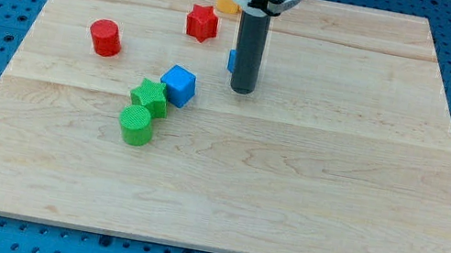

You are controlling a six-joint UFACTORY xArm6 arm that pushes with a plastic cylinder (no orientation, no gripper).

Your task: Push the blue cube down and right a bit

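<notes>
Since the blue cube [179, 84] is what has to move, we log it first: it sits left of centre on the wooden board [308, 188], its near-left corner touching or almost touching the green star [149, 96]. Just nearer than the star, and against it, lies the green cylinder [136, 125]. My tip [241, 89] is down at the board to the cube's right, apart from it, at about the same depth. No jaws exist on this rig, only the rod, so nothing can be said of open or closed.

Behind the rod a sliver of a second blue block [232, 60] shows at its left edge; its shape is hidden. Farther off are the red star [202, 23], a yellow block [225, 0] half covered by the arm, and the red cylinder [105, 37] at far left.

Judgement on the step: the tip stands on the wrong side for a push to the near right. We would route it round the far side of the cube, clear of the red star, and settle it at the cube's far-left corner. Contact should be centred on that corner's diagonal so the cube slides without spinning. A short stroke suffices. The green pair should be left undisturbed, since the push leads away from them.
</notes>
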